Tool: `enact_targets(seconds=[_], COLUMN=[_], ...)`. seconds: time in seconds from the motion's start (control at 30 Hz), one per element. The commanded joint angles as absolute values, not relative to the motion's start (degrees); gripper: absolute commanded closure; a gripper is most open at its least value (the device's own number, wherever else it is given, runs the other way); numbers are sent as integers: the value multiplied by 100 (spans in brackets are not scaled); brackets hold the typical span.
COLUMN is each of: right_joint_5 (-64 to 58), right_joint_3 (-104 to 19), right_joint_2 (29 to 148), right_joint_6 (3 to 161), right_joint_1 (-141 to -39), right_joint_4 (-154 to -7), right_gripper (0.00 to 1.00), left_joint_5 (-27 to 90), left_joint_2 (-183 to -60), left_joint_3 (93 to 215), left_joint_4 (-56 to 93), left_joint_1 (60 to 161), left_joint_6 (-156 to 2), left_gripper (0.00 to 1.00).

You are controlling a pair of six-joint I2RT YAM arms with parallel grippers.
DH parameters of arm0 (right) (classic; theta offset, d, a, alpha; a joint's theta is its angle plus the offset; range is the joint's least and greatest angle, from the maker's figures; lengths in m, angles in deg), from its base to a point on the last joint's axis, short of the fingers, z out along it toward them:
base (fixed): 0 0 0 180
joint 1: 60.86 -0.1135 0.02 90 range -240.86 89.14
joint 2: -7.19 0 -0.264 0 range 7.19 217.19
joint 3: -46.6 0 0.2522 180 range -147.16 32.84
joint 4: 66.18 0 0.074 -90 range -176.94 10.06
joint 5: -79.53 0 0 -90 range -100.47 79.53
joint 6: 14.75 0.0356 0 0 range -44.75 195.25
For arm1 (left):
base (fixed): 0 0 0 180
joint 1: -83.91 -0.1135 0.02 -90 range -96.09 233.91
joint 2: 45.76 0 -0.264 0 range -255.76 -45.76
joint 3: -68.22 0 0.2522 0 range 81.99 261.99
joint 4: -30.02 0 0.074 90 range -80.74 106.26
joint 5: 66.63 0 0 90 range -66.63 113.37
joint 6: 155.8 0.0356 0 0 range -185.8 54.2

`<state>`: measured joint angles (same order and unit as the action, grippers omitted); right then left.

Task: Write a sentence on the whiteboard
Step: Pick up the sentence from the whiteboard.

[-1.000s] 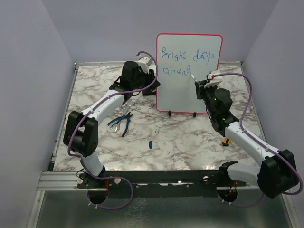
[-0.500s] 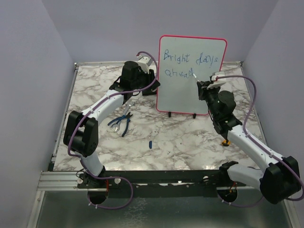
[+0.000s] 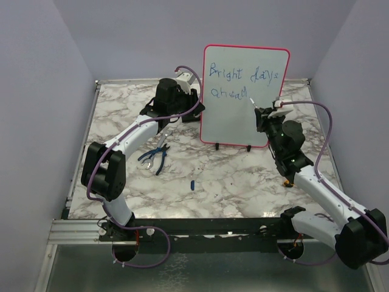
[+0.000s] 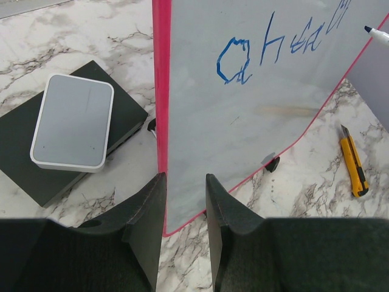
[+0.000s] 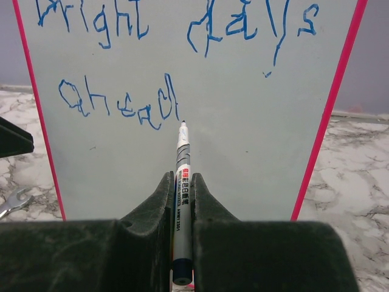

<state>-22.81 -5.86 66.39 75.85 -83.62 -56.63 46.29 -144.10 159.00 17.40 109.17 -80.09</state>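
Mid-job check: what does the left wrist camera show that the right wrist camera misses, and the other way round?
Left wrist only: a grey-white rounded block on a black pad, a yellow utility knife, and the left hand part open and empty in front of the pink-framed whiteboard.
Right wrist only: the blue top line "Bright days", and the right hand shut on the white-barrelled marker.
Both: the board, the blue word "ahead", and the marker's tip close to it.

Smooth, matt whiteboard (image 3: 237,125) on a glossy, marble-patterned table (image 3: 231,182).
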Motion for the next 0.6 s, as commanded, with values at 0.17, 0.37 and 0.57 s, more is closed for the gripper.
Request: enact_targets(seconds=[0.17, 0.37, 0.57], right_joint_5=[-2526, -2590, -2620], right_joint_3=[-584, -634, -681], right_joint_2=[6801, 6911, 7018], right_joint_6=[7611, 7584, 7584], right_joint_1=[-8362, -8362, -8362], right_joint_4=[-5673, -5609, -5544], right_gripper=[99, 99, 99], left_joint_5=[4692, 4692, 4692], left_joint_2=[-14191, -14192, -14187], left_joint_3=[15942, 15942, 15930], left_joint_4=[1766, 1766, 1766], left_joint_1=[10916, 10916, 10914], left_joint_6=[-7978, -7969, -7965], left_gripper=[66, 66, 66])
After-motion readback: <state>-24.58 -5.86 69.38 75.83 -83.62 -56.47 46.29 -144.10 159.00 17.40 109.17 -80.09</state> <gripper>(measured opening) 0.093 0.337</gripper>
